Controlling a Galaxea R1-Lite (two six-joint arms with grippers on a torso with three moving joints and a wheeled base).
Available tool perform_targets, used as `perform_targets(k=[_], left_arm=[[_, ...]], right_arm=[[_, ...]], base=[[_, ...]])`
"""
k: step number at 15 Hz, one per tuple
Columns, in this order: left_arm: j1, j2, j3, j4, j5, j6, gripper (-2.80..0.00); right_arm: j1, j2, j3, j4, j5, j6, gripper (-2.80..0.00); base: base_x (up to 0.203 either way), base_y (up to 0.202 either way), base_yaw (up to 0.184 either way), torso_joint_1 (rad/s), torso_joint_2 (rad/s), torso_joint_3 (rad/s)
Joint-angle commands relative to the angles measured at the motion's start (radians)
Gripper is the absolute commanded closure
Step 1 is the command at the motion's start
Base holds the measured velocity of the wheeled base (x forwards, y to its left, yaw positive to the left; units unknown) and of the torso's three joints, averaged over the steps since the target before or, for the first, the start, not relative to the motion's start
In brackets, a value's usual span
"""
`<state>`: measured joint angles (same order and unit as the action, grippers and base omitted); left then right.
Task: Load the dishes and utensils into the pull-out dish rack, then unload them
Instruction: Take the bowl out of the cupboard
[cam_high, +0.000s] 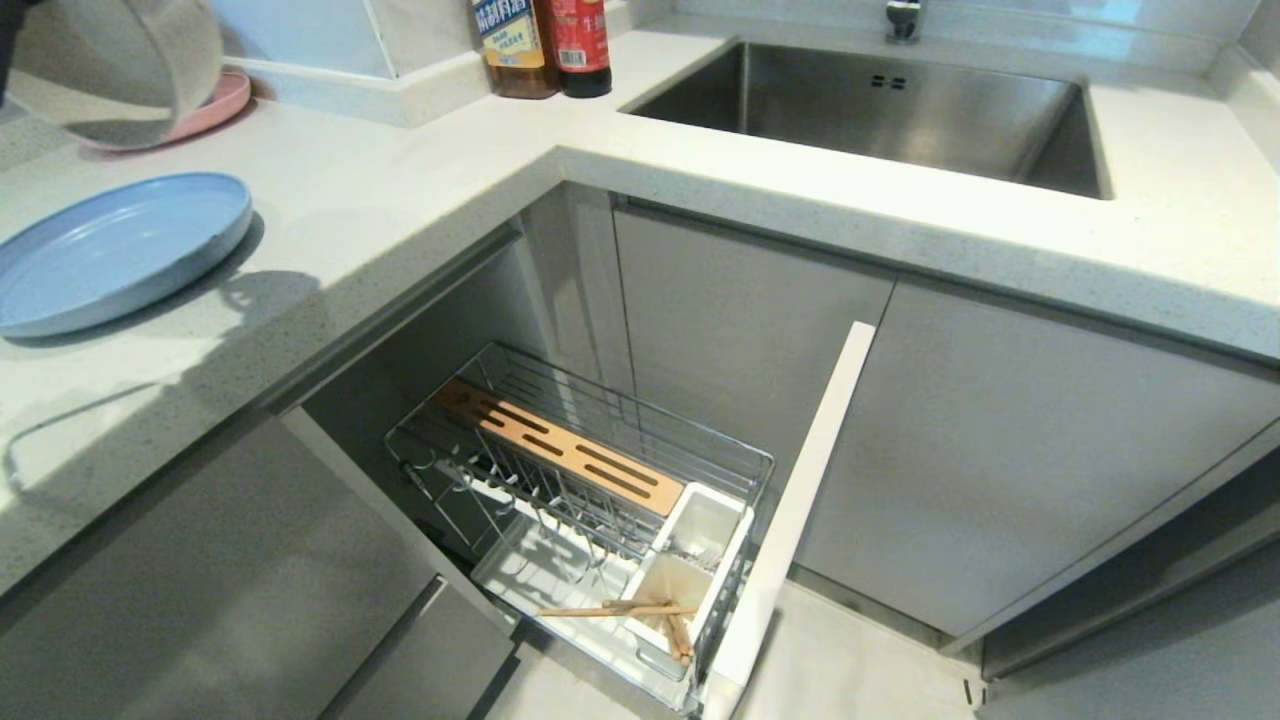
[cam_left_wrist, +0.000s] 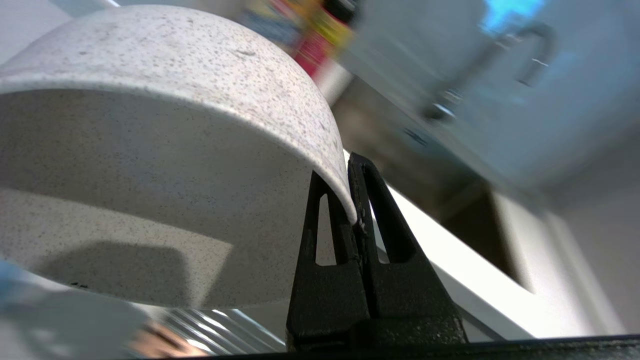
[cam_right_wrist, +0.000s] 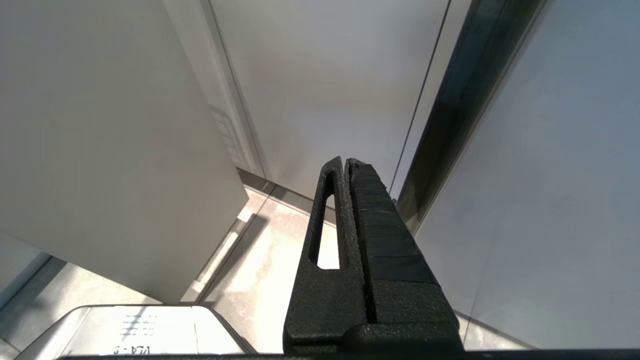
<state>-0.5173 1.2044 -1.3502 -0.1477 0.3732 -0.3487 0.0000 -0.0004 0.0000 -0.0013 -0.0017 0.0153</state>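
Bowl: your left gripper (cam_left_wrist: 354, 200) has its black fingers (cam_left_wrist: 325, 220) pinched tight on the rim of the speckled cream bowl (cam_left_wrist: 150, 150). In the head view the bowl (cam_high: 115, 65) hangs tilted at the far left, above the counter (cam_high: 420, 200) and in front of a pink plate (cam_high: 215, 105).
Blue plate: it lies flat on the counter at your left (cam_high: 115, 250), just below the raised bowl and apart from it.
Rack: the wire rack (cam_high: 590, 500) stands pulled out of the corner cabinet, its narrow white door front (cam_high: 800, 500) at its right side. A slotted wooden block (cam_high: 560, 450) runs along its far side, and the plate prongs hold nothing.
Chopsticks: the wooden pair (cam_high: 640, 612) sits at the white cutlery holder (cam_high: 690, 560), one stick lying across toward the tray, the other leaning inside the near compartment.
Fork: something metallic glints in the holder's far compartment, but you cannot tell what it is.
Right gripper: it (cam_right_wrist: 345, 165) is closed on nothing, pointing at grey cabinet fronts (cam_right_wrist: 325, 75) and a pale floor; it is outside the head view.
Surroundings: a steel sink (cam_high: 900, 110) sits in the counter to the right, and two sauce bottles (cam_high: 545, 45) stand at the back corner.
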Motion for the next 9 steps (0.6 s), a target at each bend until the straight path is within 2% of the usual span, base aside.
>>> perform_targets(k=[1, 4, 6, 9], left_arm=[[0.127, -0.008, -0.015, 0.001, 0.003, 0.036, 0.00], [0.324, 0.036, -0.051, 0.028, 0.003, 0.109, 0.00], [0.402, 0.067, -0.136, 0.186, 0.001, 0.129, 0.00], [0.456, 0.096, -0.248, 0.479, -0.026, 0.130, 0.00]], right_arm=[[0.000, 0.000, 0.002, 0.000, 0.000, 0.000, 0.00], [0.000, 0.000, 0.002, 0.000, 0.000, 0.000, 0.00], [0.000, 0.000, 0.002, 0.000, 0.000, 0.000, 0.00], [0.000, 0.000, 0.002, 0.000, 0.000, 0.000, 0.00]], base=[[0.000, 0.000, 0.000, 0.000, 0.00, 0.000], [0.000, 0.000, 0.000, 0.000, 0.00, 0.000], [0.000, 0.000, 0.000, 0.000, 0.00, 0.000], [0.000, 0.000, 0.000, 0.000, 0.00, 0.000]])
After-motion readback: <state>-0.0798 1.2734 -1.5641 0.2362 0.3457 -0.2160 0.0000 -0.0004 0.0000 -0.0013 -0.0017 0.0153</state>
